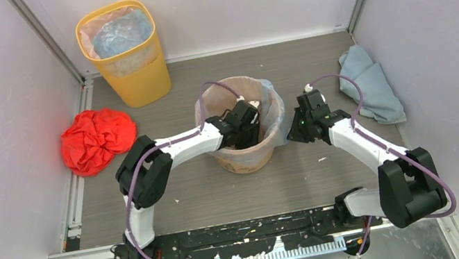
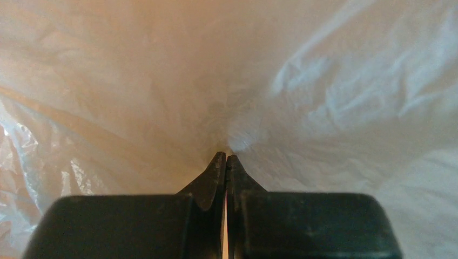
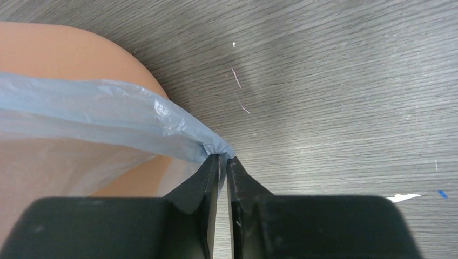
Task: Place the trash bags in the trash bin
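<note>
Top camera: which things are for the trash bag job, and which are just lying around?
For the job: orange trash bin, bluish trash bag over its rim, left pincer inside it, right pincer pinching the bag's edge.
Lying about: yellow bin, red crumpled bundle, blue-grey sheet (perhaps spare bags).

Pair of white-and-black robot arms on a shared black base bar.
Item: left arm and right arm, each of white tubular links between bulky black joint housings, both bolted to the base bar, which is scuffed with pale flecks. One purple cable per arm, looping from the base bar up to the wrist. One small green light on the right wrist housing, at the end away from the base bar. Also left fingers and right fingers, matte black, with blocky bodies tapering to thin pointed tips.
</note>
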### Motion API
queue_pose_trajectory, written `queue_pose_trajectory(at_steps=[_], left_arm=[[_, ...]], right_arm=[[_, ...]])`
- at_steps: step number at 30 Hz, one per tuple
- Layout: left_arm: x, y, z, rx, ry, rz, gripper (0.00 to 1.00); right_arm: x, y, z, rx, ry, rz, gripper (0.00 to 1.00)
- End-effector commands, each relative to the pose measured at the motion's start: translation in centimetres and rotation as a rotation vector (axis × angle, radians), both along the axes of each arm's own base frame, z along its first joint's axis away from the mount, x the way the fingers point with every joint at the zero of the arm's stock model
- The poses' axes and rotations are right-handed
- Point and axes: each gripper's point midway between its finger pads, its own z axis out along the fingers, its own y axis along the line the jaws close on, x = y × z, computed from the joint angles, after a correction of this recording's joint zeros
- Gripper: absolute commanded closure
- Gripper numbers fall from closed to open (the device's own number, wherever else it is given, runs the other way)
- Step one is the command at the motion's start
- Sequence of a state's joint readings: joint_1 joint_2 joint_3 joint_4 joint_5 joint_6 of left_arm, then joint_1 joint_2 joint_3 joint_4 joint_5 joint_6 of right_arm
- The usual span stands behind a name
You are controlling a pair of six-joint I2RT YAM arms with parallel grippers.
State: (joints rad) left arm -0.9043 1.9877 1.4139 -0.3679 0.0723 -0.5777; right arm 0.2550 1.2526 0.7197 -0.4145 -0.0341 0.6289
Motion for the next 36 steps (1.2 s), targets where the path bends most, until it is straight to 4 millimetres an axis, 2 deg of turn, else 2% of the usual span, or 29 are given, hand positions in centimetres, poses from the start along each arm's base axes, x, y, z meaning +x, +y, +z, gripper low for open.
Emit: queue_pose_trajectory(at_steps=[1, 3, 6, 16, 36], left_arm=[[0.0, -1.1, -0.3, -0.041, -0.006, 0.004, 1.0], [0.0, -1.1, -0.3, -0.043, -0.005, 0.005, 1.0], [0.1, -1.3, -0.1, -0.048, -0.01, 0.007, 1.0], [0.1, -2.5, 1.2, -0.06, 0.024, -0.018, 1.0], [-0.1, -3.3, 1.4, -0.067, 0.061, -0.031, 1.0]], right_arm=[[1.1, -0.3, 0.8, -0.003, -0.061, -0.029, 0.87], [1.0, -0.3, 0.6, -0.003, -0.055, -0.029, 0.95], [0.9, -0.2, 0.4, 0.004, -0.053, -0.031, 0.99], [0.4, 0.7, -1.3, 0.063, -0.025, -0.033, 0.99], [-0.5, 3.0, -5.2, 0.207, 0.05, -0.035, 0.99]])
